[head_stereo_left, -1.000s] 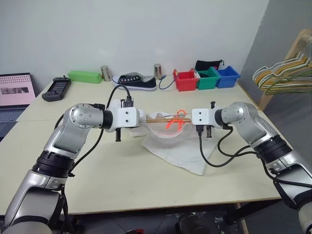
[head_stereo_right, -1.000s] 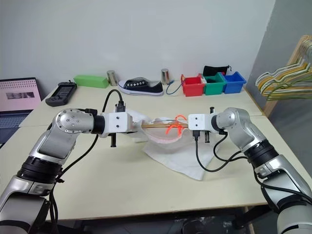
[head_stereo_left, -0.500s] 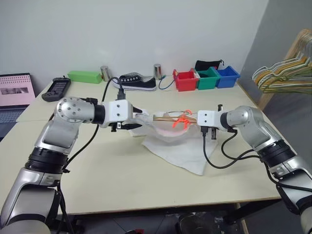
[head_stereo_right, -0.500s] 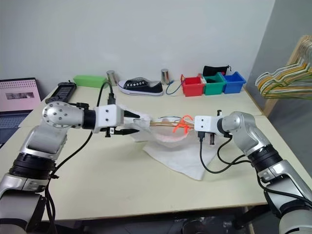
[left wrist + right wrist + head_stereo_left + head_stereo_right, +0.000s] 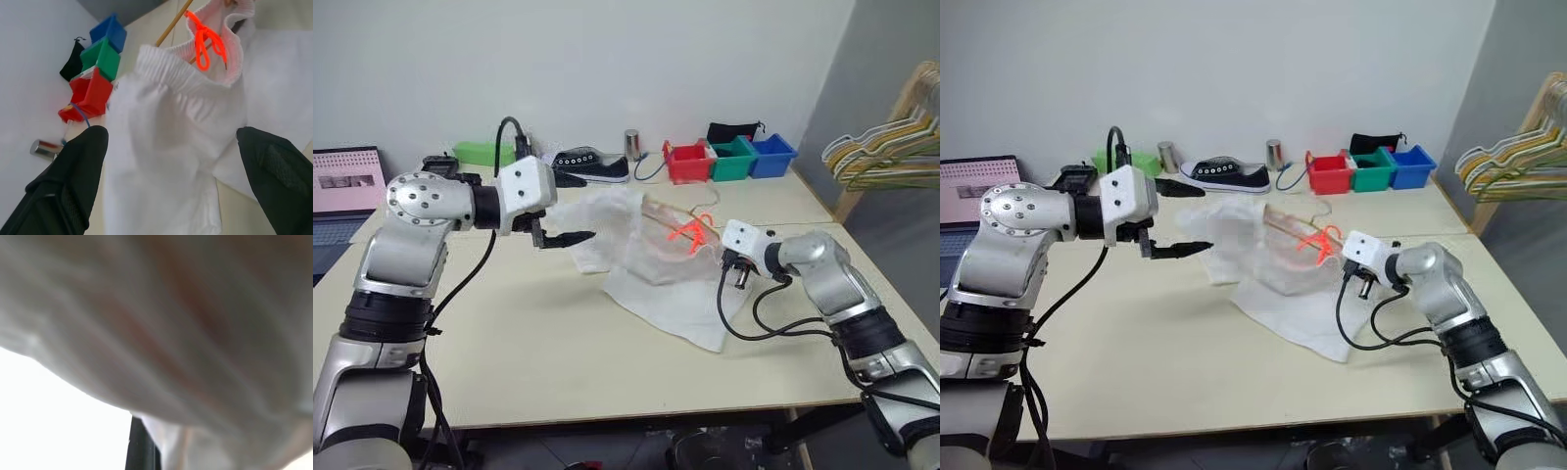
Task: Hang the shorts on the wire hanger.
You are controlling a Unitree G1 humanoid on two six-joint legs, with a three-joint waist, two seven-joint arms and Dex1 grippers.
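The white shorts (image 5: 626,245) hang bunched over the thin wire hanger (image 5: 668,209), which slants up off the table. Their lower part lies spread on the tabletop. The neon-orange drawstring (image 5: 690,232) dangles at the waistband. My left gripper (image 5: 570,238) hovers just left of the shorts, open, with nothing between its black fingers (image 5: 73,186). In the left wrist view the shorts (image 5: 166,127) hang straight ahead. My right gripper (image 5: 720,253) is shut at the hanger's lower right end, its tips buried under fabric. A black finger (image 5: 142,445) shows under the cloth.
Along the back edge stand a black shoe (image 5: 592,164), red, green and blue bins (image 5: 729,159), a green box (image 5: 475,152) and a metal can (image 5: 631,144). A laptop (image 5: 347,181) sits far left. A bunch of thicker hangers (image 5: 886,147) hangs off the table's right.
My left gripper has opened, let go of the shorts and risen back to the left. The right gripper has sunk and rolled, and the hanger now slants with the shorts draped on it.
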